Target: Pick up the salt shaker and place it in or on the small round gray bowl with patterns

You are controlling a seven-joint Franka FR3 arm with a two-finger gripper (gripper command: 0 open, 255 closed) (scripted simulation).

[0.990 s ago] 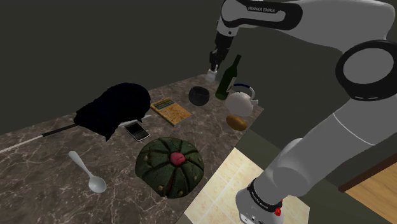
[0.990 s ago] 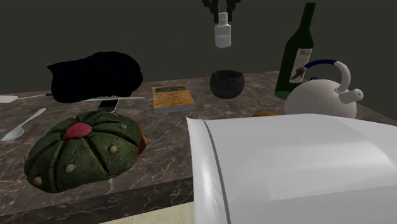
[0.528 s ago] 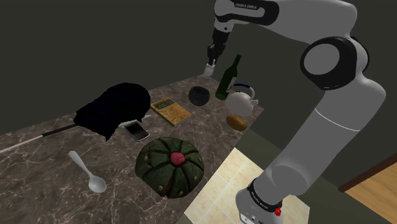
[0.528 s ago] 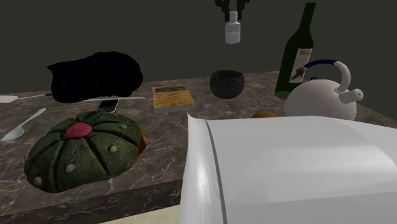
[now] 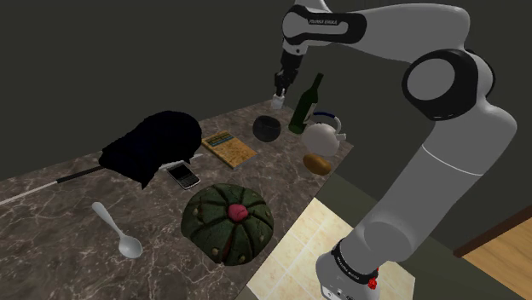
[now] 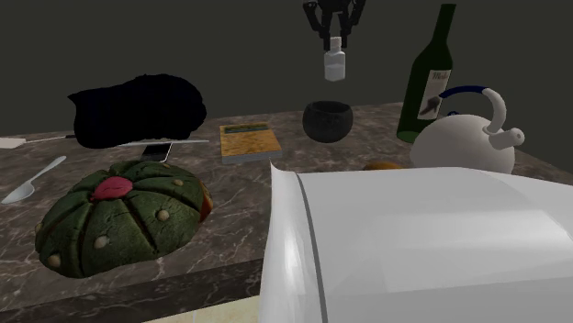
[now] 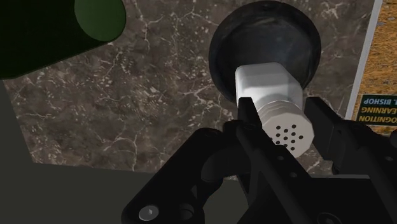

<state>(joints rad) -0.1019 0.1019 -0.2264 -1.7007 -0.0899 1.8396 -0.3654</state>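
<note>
A small white salt shaker [image 6: 334, 65] with a perforated cap hangs in the air, and my gripper [image 6: 335, 40] is shut on its top end. In the wrist view the two black fingers [image 7: 251, 121] clasp the shaker [image 7: 273, 102] by its cap. Right below it, seen past the shaker, stands the dark round bowl [image 7: 267, 38]. The bowl [image 5: 267, 129] rests on the marble counter near its far edge, with the gripper [image 5: 279, 83] and shaker [image 5: 278, 89] a good way above it. From the second exterior view the bowl [image 6: 328, 120] sits straight under the shaker.
A green bottle [image 5: 307, 104] and a white kettle [image 5: 322, 135] stand close to the bowl on the shoulder view's right. A book [image 5: 228, 147], a phone [image 5: 183, 175], a black shape [image 5: 153, 145], a spoon [image 5: 115, 230] and a green round cushion-like thing [image 5: 228, 217] lie nearer.
The gripper carried the shaker toward the second exterior view's right until it was over the bowl, then lowered it a little. The arm's upper links swung round.
</note>
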